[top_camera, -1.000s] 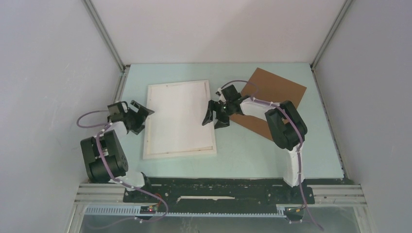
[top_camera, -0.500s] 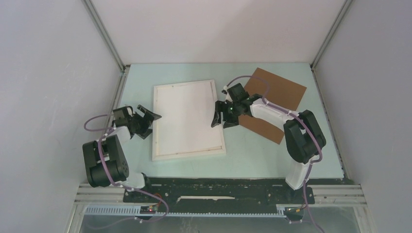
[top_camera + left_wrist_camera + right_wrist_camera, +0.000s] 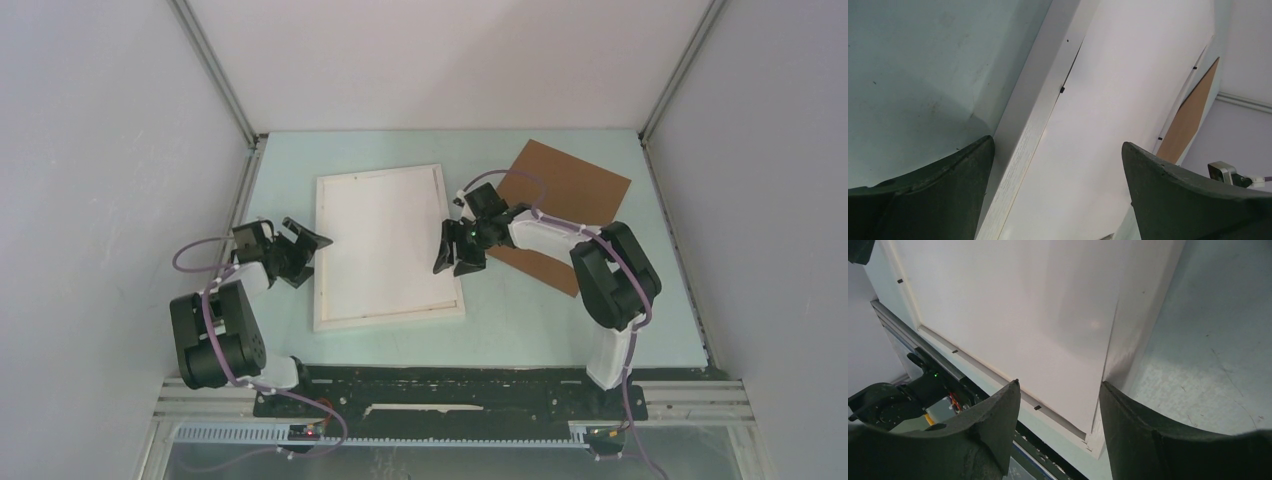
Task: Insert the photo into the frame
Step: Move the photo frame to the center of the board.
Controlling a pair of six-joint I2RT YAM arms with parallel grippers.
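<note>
The white frame [image 3: 390, 318] lies flat mid-table. A plain white sheet [image 3: 385, 240] fills its recess; no printed picture shows on it, so I cannot tell whether it is the photo. My left gripper [image 3: 312, 258] is open at the frame's left side. In the left wrist view its jaws [image 3: 1058, 142] straddle the left rim [image 3: 1033, 125] without pinching it. My right gripper [image 3: 452, 255] is at the right side, near the front corner. Its jaws [image 3: 1060, 383] are open over the sheet, with one finger at the right rim's inner edge.
A brown backing board [image 3: 575, 195] lies at the back right, partly under the right arm, and shows past the frame in the left wrist view [image 3: 1193, 110]. Grey walls enclose the table on three sides. The arms' black base rail [image 3: 450, 395] runs along the near edge.
The frame slid right, both grippers moving with it. In the last half second the right gripper shifted slightly toward the near edge and its jaws narrowed. The left gripper stayed put.
</note>
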